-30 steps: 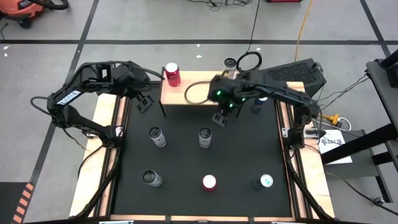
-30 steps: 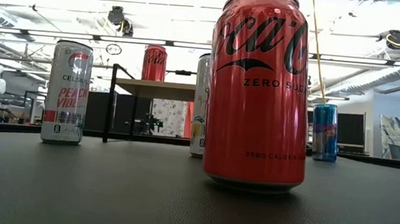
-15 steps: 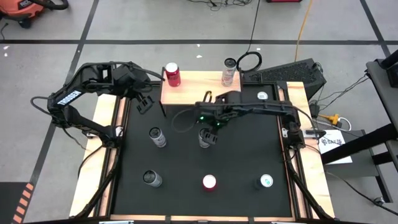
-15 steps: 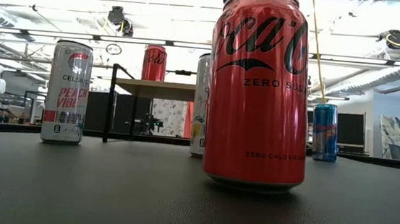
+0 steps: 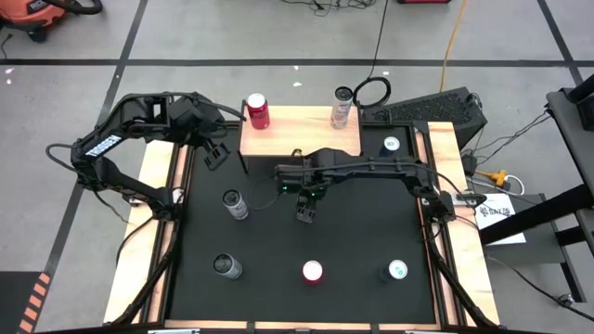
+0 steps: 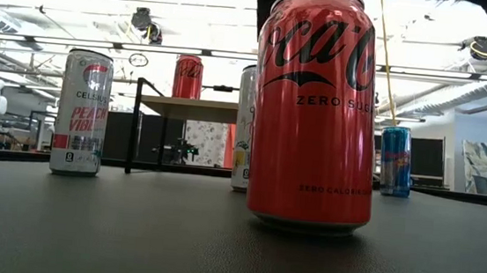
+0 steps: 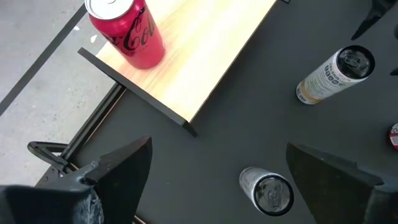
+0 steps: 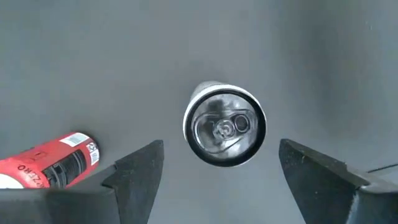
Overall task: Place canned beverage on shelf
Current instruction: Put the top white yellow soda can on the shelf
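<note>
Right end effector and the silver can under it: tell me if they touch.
Apart. In the right wrist view the silver can stands upright between the open fingers of the right end effector, with black mat showing on both sides of it.

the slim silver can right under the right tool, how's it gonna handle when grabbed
The slim silver can stands upright, tall and narrow, so an off-centre nudge would probably tip it. Its tab looks unopened, so likely full and fairly heavy. The smooth round wall may slip or roll; the right tool is open, straddling it from above.
</note>
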You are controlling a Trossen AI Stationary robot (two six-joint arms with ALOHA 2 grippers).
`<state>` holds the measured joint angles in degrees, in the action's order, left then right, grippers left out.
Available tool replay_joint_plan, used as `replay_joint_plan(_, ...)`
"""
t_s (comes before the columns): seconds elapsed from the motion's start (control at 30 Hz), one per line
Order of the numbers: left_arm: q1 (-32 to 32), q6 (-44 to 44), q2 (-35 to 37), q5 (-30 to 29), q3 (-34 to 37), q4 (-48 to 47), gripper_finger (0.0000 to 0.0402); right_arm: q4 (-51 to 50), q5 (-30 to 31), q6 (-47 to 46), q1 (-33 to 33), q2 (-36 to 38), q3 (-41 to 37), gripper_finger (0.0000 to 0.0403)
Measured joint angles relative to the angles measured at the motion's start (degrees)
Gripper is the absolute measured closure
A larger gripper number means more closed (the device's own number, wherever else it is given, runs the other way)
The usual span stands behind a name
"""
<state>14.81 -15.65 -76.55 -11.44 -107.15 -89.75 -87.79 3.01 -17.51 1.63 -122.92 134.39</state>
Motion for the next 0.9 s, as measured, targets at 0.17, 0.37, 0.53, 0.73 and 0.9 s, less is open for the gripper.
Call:
replay_joint_plan(0.17, 0.0, 1.3, 0.0, 0.0, 0.0, -0.2, 0.0028, 0.2, 0.0, 0.2, -0.1, 0.1, 0.0, 0.0099)
replay_joint_plan(0.37, 0.0, 1.6, 0.0, 0.0, 0.0, -0.2, 0.0028, 1.1, 0.1, 0.2, -0.8, 0.1, 0.0, 0.0099)
replay_joint_plan(0.53, 0.0, 1.6, 0.1, 0.0, 0.0, -0.2, 0.0028, 1.0, 0.1, 0.3, -1.0, 0.1, -0.1, 0.0099)
replay_joint_plan(0.73, 0.0, 1.6, 0.6, 0.0, 0.0, -0.3, 0.0028, 2.7, -0.1, 0.2, -0.9, 0.1, -4.4, 0.0099)
replay_joint_plan(0.9, 0.0, 2.4, 1.3, 0.0, 0.0, -0.3, 0.0028, 4.5, 0.1, 0.5, -0.9, 0.1, -7.8, 0.0099)
